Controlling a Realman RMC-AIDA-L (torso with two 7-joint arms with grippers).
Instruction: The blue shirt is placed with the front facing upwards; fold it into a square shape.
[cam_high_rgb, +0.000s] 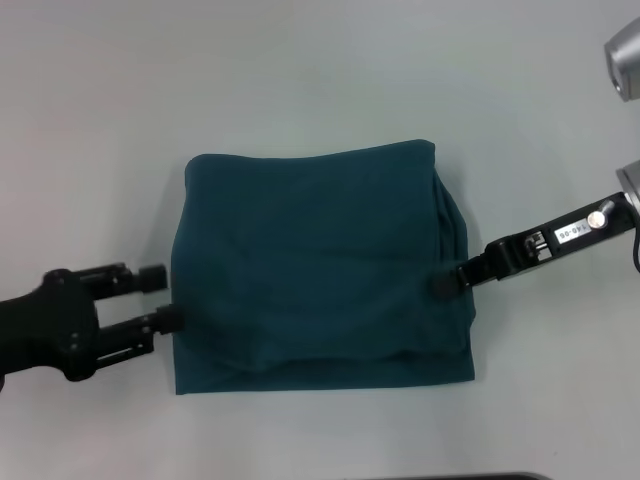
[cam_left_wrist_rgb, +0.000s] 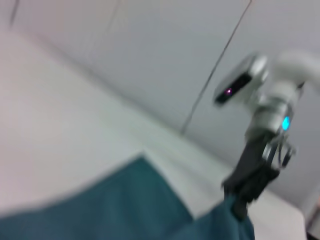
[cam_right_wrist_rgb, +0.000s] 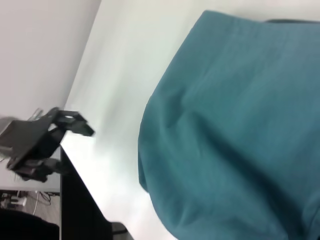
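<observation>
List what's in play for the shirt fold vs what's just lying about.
In play:
- dark teal-blue cotton shirt, already folded into a rough square
- black left gripper, open, at the shirt's left edge
- right gripper, tip on the shirt's right edge

Lying about:
- nothing loose; only the pale grey table and a dark edge at the near side

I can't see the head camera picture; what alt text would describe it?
A dark teal-blue shirt, folded into a rough square, lies on a pale grey table. The black left gripper sits open at one edge; the right gripper touches the opposite edge.
</observation>
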